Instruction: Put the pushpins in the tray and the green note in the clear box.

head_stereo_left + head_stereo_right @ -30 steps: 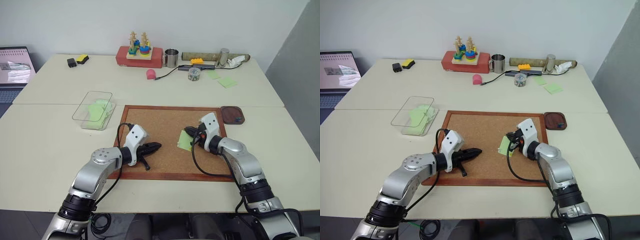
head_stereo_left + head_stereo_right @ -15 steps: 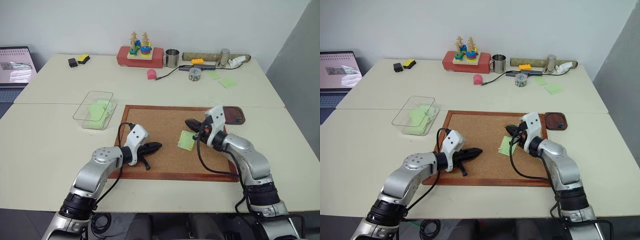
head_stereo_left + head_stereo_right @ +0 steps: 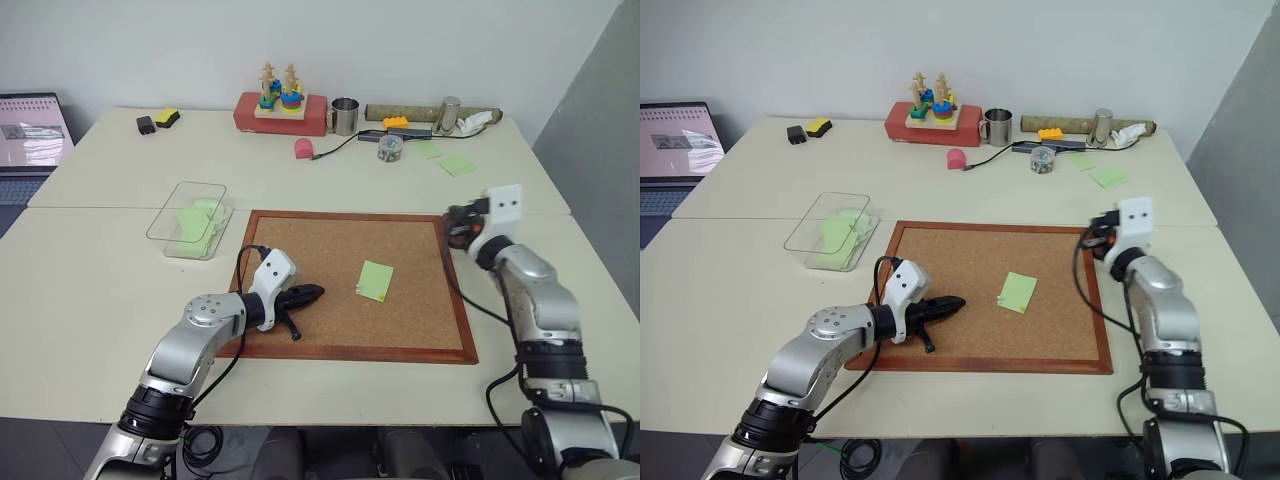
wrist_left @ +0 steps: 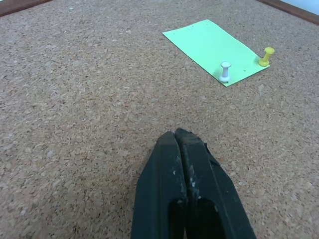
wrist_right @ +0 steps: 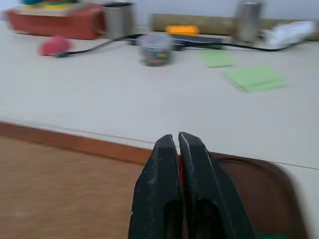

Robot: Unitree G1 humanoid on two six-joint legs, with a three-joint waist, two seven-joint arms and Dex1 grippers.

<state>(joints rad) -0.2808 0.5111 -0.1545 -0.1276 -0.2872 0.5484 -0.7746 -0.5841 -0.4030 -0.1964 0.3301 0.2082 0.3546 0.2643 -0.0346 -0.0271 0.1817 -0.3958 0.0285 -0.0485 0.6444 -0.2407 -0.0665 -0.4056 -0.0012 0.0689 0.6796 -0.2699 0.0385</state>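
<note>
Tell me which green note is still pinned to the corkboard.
The green note lying alone on the corkboard, with a white pushpin and a yellow pushpin in it. The others lie in the clear box or on the far table.

Two silver-grey metal arms with black joint bands — each ended in a white wrist housing, a looping black cable, and a black two-fingered tool (image 3: 308, 293).

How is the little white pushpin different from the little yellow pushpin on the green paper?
The white plastic pushpin has a white head, while the yellow plastic pushpin has a yellow one. The white pushpin stands inside the light green square paper note, near one edge; the yellow pushpin sits right at the note's corner. Both have the same spool shape, look about the same size, and are stuck in the note on the brown corkboard.
</note>
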